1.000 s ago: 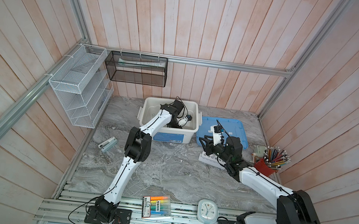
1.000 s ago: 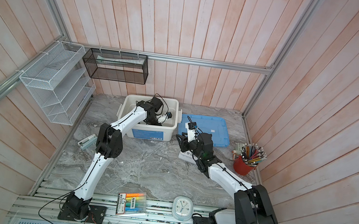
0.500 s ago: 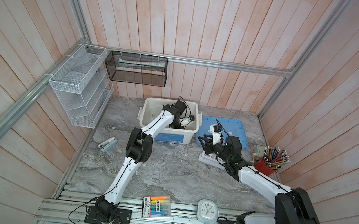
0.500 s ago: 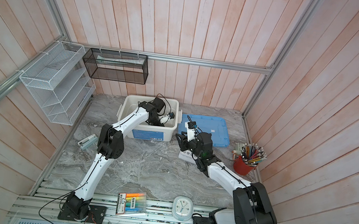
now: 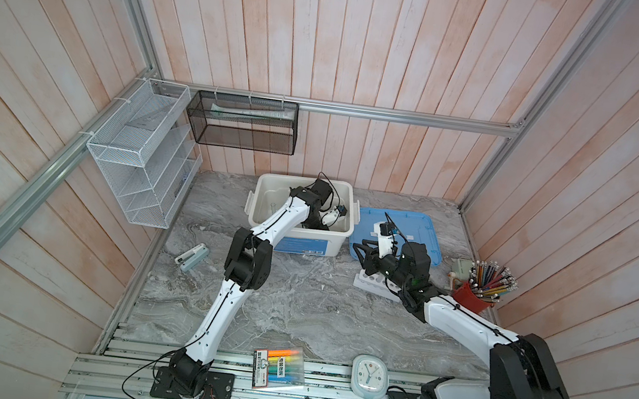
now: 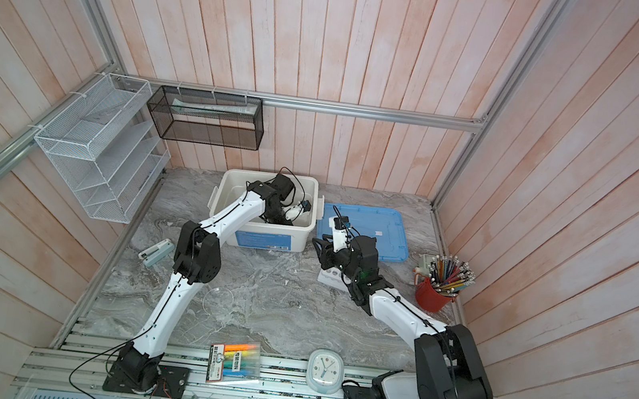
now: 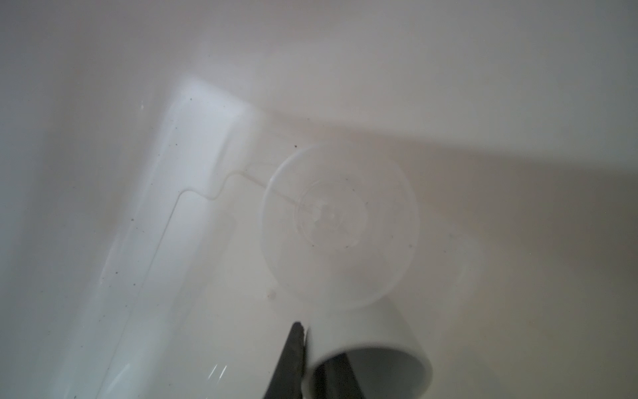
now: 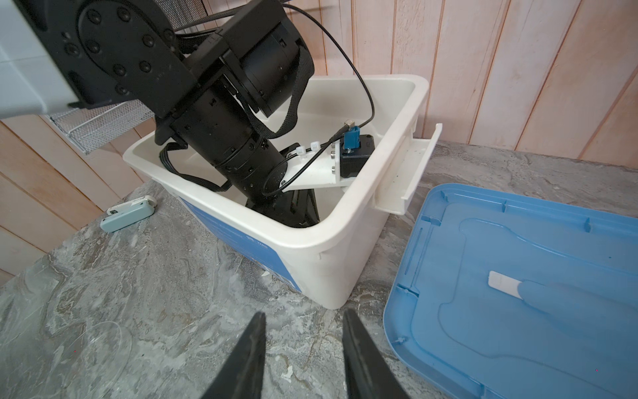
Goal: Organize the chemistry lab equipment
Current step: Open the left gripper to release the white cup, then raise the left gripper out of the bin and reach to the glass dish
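The left wrist view shows the left tool (image 7: 309,345) at the rim of the tiny white bowl (image 7: 379,340). One dark finger (image 7: 290,366) is outside the bowl's wall and the other is inside its mouth. The two fingers are close together, but I cannot tell whether they press the wall or stand just off it. The bowl is down inside the white bin (image 7: 483,69). The small clear beaker (image 7: 340,224) stands just beside it on the bin floor, seen straight down its mouth.

In both top views the bin (image 5: 265,185) (image 6: 228,178) sits in the upper middle of the frame. The left arm (image 5: 277,220) bends down into it and hides most of the inside. The blue lid (image 5: 415,221) (image 6: 381,225) lies flat on the surface (image 5: 315,313) just right of the bin.

The right tool (image 8: 303,314) (image 5: 363,252) (image 6: 318,246) has its fingers apart with nothing between them. In the top views it hangs over the left end of the white six-hole rack (image 5: 371,287) (image 6: 330,279). The rack lies on the surface right of centre, below the lid. The clear round dish (image 6: 217,300) (image 8: 103,342) lies on the surface left of centre, well apart from both tools.

Compared with the top views of a second ago, both arms, the bin, the lid and the rack are in the same places.
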Controlling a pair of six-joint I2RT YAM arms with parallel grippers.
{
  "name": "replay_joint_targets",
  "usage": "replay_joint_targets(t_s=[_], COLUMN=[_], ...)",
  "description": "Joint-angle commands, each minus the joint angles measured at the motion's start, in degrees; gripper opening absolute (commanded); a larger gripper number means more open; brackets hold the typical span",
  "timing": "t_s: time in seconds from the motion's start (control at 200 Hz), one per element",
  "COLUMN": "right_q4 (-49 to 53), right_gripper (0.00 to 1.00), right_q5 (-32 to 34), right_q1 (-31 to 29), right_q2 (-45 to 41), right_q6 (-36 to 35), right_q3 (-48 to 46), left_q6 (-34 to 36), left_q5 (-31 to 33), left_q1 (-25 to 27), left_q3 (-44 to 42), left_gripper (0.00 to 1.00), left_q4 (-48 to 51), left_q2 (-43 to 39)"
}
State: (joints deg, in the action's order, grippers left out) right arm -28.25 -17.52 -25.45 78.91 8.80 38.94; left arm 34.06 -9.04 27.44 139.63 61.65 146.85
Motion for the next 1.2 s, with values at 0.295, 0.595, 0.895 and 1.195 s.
replay_joint_targets(t_s=[0.295,0.595,0.895,1.195], right_q4=[0.1,1.2,3.1,5.9], right_gripper=[0.38,0.38,0.38,0.38], right_q5=[-0.9,-1.5,-1.5,-0.2], right_q1=[0.1,0.1,-0.1,-0.6], right_q2=[0.5,0.0,-1.4,-4.1], right_q6=[0.3,0.3,0.1,-0.8], right_q3=[1.5,2.7,3.8,3.9], left_q6=[0.5,0.8,0.5,-2.4], left_q5=[1.5,2.6,5.2,8.8], left_q1=[0.2,0.2,0.4,0.3], left_q3=[2.0,2.2,-0.8,-16.1], left_gripper=[0.32,0.42,0.46,0.5], left_q4=[-1.7,-2.3,-3.6,-10.0], left_q2=[-0.9,-6.6,-15.2,-33.2])
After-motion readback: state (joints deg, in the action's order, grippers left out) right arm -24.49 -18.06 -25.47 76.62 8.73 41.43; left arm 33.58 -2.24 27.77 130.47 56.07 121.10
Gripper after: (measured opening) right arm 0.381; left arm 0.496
